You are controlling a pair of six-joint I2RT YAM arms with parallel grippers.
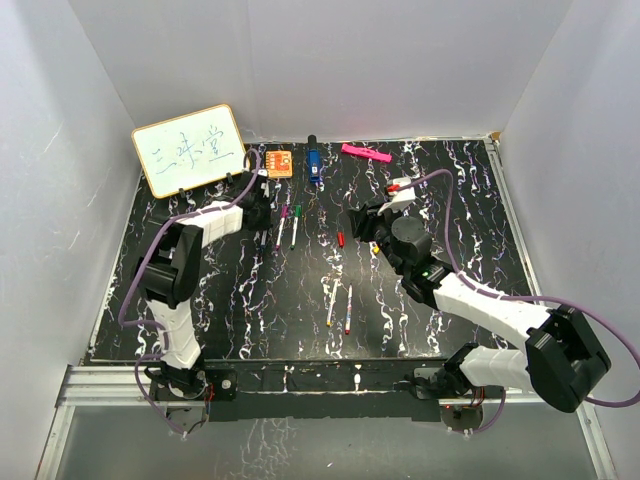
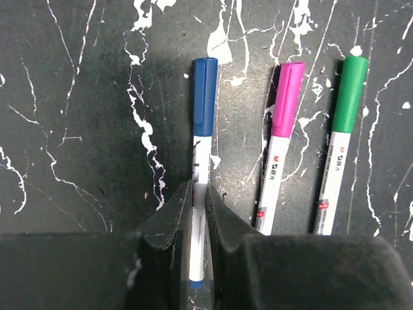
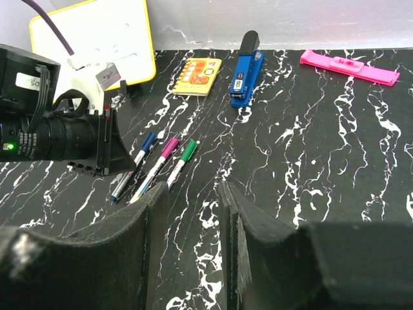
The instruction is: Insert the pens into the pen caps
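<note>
My left gripper is shut on the white barrel of a blue-capped pen that lies on the black marbled table. A pink-capped pen and a green-capped pen lie just to its right. In the top view the left gripper is at the back left. Two uncapped pens lie near the middle front. A red cap and a yellow cap lie by my right gripper, which is open and empty.
A whiteboard leans at the back left. An orange notebook, a blue-and-black stapler-like object and a flat pink bar lie along the back wall. White walls close in three sides.
</note>
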